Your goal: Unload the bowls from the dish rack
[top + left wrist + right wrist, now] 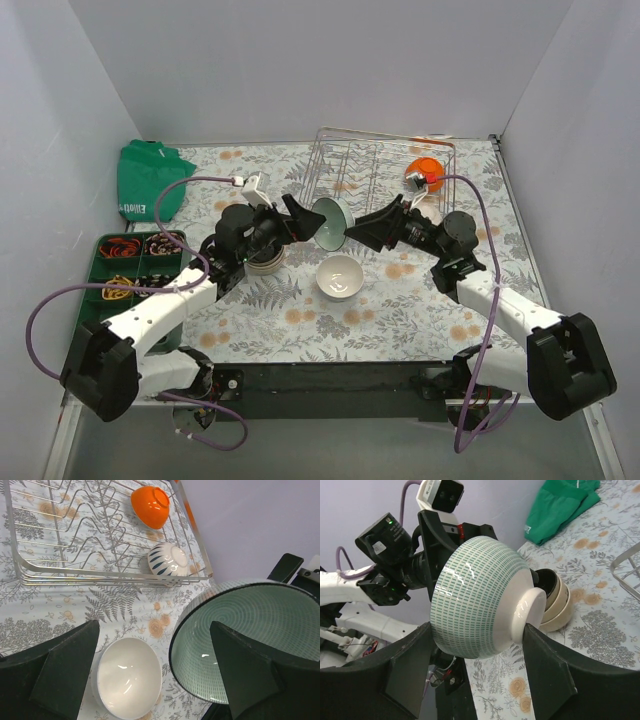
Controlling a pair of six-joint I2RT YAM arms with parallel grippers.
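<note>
Right gripper (480, 630) clamps teal bowl (480, 600) sideways in air above bench (270, 335). Left gripper (154, 627) spread wide, one finger inside it. Orange bowl (149, 506), striped bowl (167, 560) in rack (100, 575). Bag (150, 180) print illegible.

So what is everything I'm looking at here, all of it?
teal bowl: one, pale teal, in the air between the two grippers
white bowl: one, plain white, upright on the table
orange bowl: one, orange, in the dish rack
striped bowl: one, white with blue strokes, in the rack's front corner
bowl stack: beige, top one black inside, on the table; count unclear
dish rack: one, silver wire, far side of the table
green bag: one, far left corner
green tray: one, compartments with small items, left edge
table: one, floral cover
left gripper: black, open at the teal bowl's rim
right gripper: black, fingers on either side of the teal bowl
</note>
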